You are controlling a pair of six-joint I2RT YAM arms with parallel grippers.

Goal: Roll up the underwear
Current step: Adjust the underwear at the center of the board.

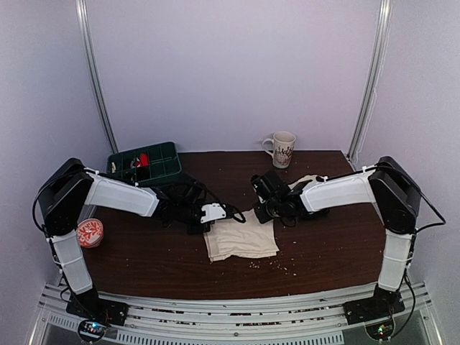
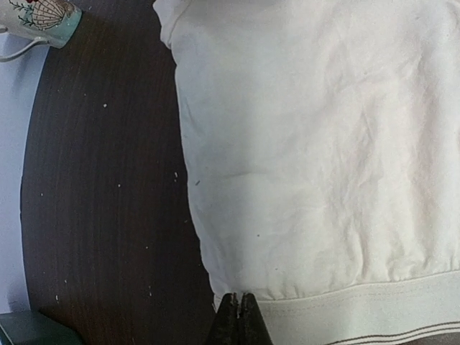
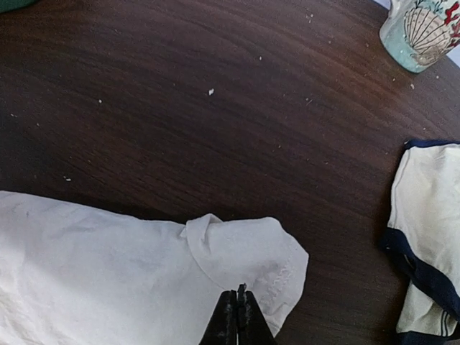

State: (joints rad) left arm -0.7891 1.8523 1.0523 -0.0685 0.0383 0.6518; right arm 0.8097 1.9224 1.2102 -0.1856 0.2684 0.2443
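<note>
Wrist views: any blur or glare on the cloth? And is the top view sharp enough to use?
Left wrist: underwear evenly lit, wrinkles and waistband crisp, no glare. Right wrist: cloth and table grain sharp, faint sheen on the wood toward the top; second garment cropped at the right edge. Top external: softer overall, purple cast on the walls.

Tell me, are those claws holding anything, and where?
Both pinch the cream underwear: left gripper at its waistband corner, right gripper at a folded-over corner.
</note>
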